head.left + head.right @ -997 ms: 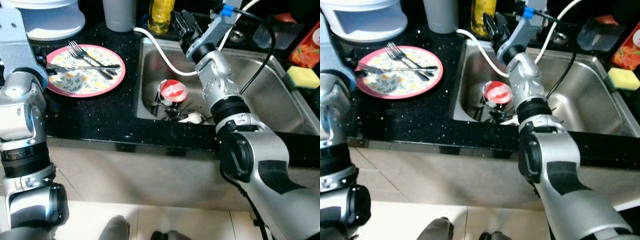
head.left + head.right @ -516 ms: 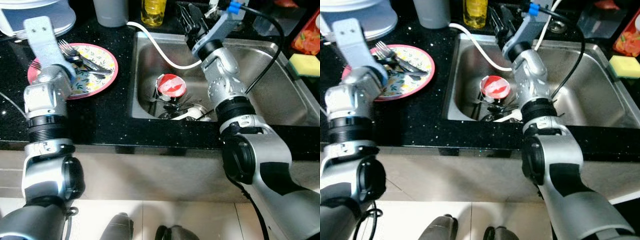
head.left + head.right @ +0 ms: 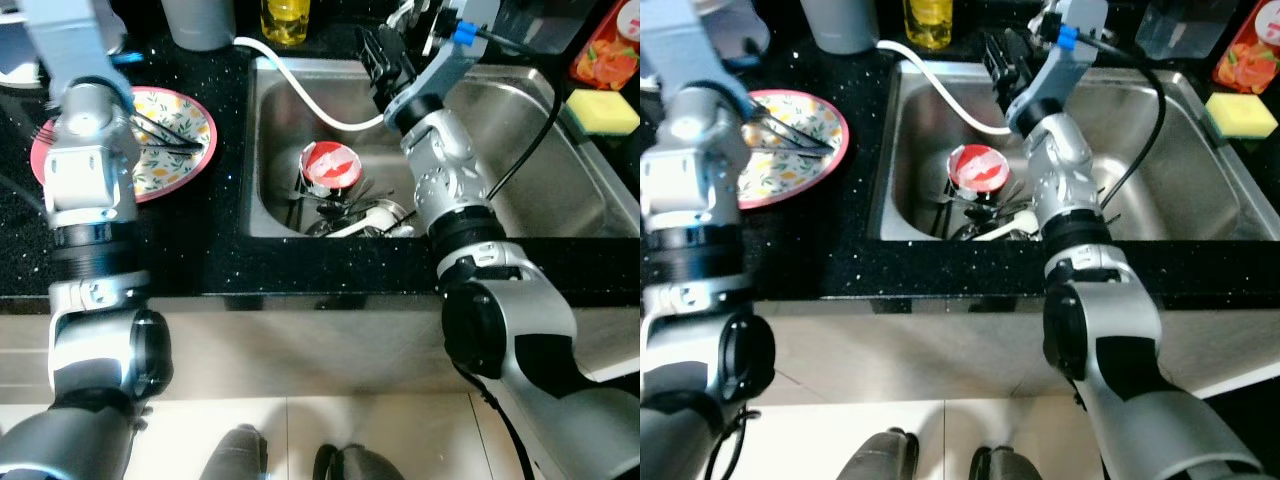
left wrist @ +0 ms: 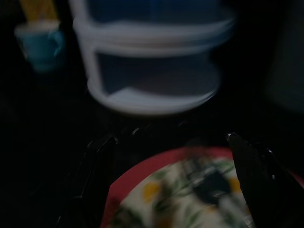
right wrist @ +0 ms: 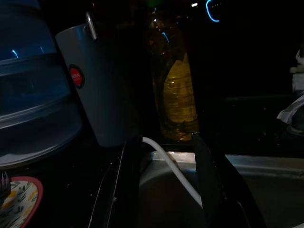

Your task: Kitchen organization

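A red-rimmed floral plate (image 3: 178, 150) with forks (image 3: 165, 134) on it lies on the black counter left of the steel sink (image 3: 530, 110). My left arm reaches over that plate; in the left wrist view my left gripper (image 4: 173, 166) points level, open, well above the plate (image 4: 190, 194), nothing between its fingers. In the sink stand a red-topped cup (image 3: 328, 165) and a heap of utensils (image 3: 355, 215). My right gripper (image 3: 383, 58) is open over the sink's back edge, pointing at a yellow bottle (image 5: 179, 95) and a grey cup (image 5: 102, 80).
A white hose (image 3: 300, 90) curves from the counter into the sink. White stacked containers (image 4: 152, 71) stand behind the plate. A yellow sponge (image 3: 603, 110) and a red packet (image 3: 608, 55) lie at the sink's right. The counter's front edge is just below me.
My left arm has risen and stretched forward over the plate. The camera has shifted, moving the whole scene. My right gripper stays over the sink's back edge.
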Motion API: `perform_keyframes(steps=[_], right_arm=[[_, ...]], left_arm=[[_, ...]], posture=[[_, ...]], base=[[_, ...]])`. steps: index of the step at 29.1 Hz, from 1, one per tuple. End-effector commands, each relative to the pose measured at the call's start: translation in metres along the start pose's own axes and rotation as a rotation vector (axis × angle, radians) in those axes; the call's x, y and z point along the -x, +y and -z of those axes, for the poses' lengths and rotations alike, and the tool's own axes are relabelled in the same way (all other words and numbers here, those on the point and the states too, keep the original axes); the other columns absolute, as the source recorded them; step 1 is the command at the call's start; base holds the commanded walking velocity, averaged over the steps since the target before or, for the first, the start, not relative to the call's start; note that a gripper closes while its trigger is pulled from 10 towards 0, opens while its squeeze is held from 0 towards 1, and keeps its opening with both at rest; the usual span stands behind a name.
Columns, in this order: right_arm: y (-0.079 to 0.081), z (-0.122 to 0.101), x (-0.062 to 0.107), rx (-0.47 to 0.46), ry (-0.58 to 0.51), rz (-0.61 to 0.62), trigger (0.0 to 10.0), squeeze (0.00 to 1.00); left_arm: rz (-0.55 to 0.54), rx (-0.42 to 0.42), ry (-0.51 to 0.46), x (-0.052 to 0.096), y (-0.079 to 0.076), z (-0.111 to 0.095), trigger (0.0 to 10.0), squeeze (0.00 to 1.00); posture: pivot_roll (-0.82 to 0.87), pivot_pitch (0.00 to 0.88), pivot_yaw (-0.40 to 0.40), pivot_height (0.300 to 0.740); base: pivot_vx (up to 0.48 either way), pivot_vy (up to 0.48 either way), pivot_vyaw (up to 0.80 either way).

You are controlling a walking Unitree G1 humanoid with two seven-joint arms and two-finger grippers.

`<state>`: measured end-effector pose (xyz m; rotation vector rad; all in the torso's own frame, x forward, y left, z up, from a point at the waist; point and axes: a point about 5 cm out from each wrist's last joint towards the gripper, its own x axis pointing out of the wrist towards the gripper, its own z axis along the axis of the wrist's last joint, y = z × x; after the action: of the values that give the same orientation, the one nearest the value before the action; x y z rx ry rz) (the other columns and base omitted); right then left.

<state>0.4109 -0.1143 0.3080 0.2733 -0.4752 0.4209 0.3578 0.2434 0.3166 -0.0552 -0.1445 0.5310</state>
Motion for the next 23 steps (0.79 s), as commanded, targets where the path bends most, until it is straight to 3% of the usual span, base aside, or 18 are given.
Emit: perform_keyframes(steps=[1,5,7,9,12,16,17,20,21,22,23], right_arm=[[0.003,0.001,0.0,0.005,0.008,-0.008,10.0,0.0],[0.004,0.002,-0.001,0.007,0.015,-0.011,10.0,0.0],[0.004,0.002,-0.001,0.007,0.015,-0.011,10.0,0.0],[0.004,0.002,-0.001,0.009,0.019,-0.015,10.0,0.0],[0.003,0.002,0.0,0.009,0.02,-0.013,10.0,0.0],[0.001,0.002,0.001,0.01,0.021,-0.01,10.0,0.0],[0.001,0.002,0.001,0.009,0.022,-0.009,10.0,0.0],[0.001,0.002,0.001,0.009,0.022,-0.008,10.0,0.0],[0.002,0.003,0.001,0.006,0.023,-0.009,10.0,0.0],[0.002,0.003,0.001,0.004,0.024,-0.01,10.0,0.0],[0.002,0.003,0.001,0.004,0.024,-0.01,10.0,0.0]], left_arm=[[-0.036,0.017,0.038,-0.002,0.012,0.006,10.0,0.0],[-0.117,0.071,0.108,-0.009,0.032,0.02,10.0,0.0],[-0.117,0.071,0.108,-0.009,0.032,0.02,10.0,0.0],[0.014,0.228,0.212,-0.018,0.031,0.034,10.0,0.0],[0.03,0.294,0.253,-0.019,0.034,0.039,10.0,0.0],[0.062,0.324,0.269,-0.019,0.033,0.042,10.0,0.0],[0.062,0.302,0.263,-0.018,0.031,0.041,8.5,0.0],[0.061,0.279,0.256,-0.017,0.029,0.041,8.5,0.0],[0.028,0.184,0.215,-0.016,0.031,0.038,2.9,0.0],[0.005,0.106,0.172,-0.015,0.031,0.035,0.2,0.0],[0.005,0.106,0.172,-0.015,0.031,0.035,0.2,0.0]], posture=[[0.35,0.176,-0.037,0.74],[0.35,0.178,-0.045,0.74],[0.35,0.178,-0.045,0.74],[0.34,0.186,-0.048,0.74],[0.33,0.187,-0.048,0.74],[0.33,0.188,-0.047,0.74],[0.33,0.187,-0.048,0.74],[0.33,0.188,-0.049,0.74],[0.33,0.188,-0.05,0.74],[0.33,0.188,-0.05,0.74],[0.33,0.188,-0.05,0.74]], base=[[0.0,0.0,0.0],[0.0,0.0,0.0],[0.0,0.0,0.0],[0.0,0.0,0.0],[0.0,0.0,0.0],[0.0,0.0,0.0],[0.0,0.0,0.0],[0.0,0.0,0.0],[0.0,0.0,0.0],[0.0,0.0,0.0],[0.0,0.0,0.0]])
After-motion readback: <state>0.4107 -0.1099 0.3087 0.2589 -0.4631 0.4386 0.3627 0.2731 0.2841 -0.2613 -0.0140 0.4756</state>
